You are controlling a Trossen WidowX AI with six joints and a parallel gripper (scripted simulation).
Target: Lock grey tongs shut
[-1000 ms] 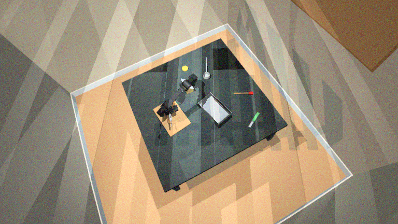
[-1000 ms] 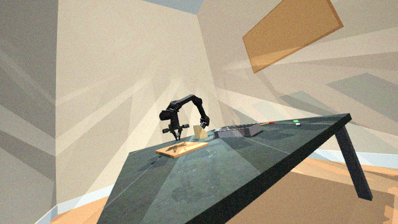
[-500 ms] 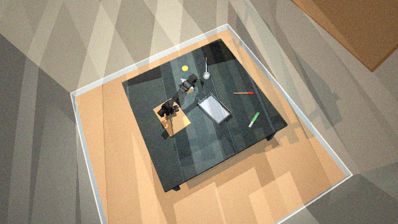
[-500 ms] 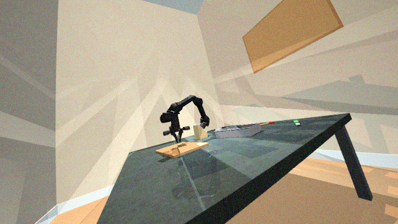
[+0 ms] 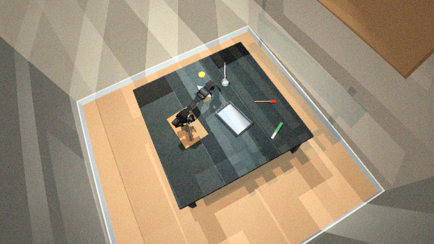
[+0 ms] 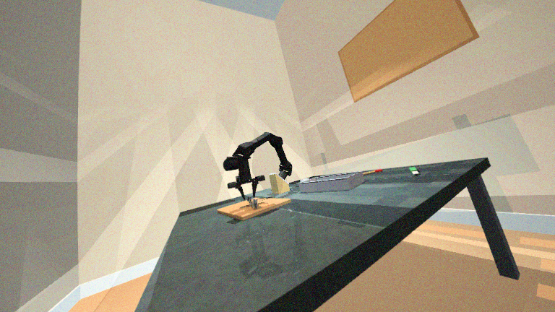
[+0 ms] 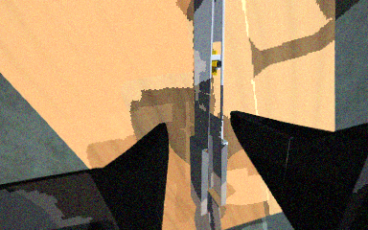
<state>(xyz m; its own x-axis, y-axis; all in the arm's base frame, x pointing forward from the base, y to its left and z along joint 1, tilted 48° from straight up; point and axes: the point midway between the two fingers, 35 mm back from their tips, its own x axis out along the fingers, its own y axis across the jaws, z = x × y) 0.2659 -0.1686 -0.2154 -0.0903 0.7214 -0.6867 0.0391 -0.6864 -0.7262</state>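
Observation:
The grey tongs (image 5: 189,131) (image 6: 254,204) (image 7: 203,48) are at the wooden board (image 5: 200,130) (image 6: 279,201) (image 7: 96,62), lengthwise in the wrist view. Their two arms run nearly parallel with a narrow gap, and a small yellow part shows between them. They look to rest on the board; whether the lock is engaged cannot be seen. My gripper (image 6: 248,198) (image 7: 198,123) points down over the board. Its fingers are open, one on each side of the tongs, with a visible gap on both sides. The roasting tin (image 5: 226,124) (image 6: 327,185) holds no tongs.
The tin stands beyond the board. A cream wedge-shaped block (image 5: 206,99) (image 6: 278,183) stands near the arm's base. A ladle (image 5: 225,82), a yellow disc (image 5: 201,74), a red-headed tool (image 5: 273,101) and a green-handled tool (image 5: 278,127) lie farther off.

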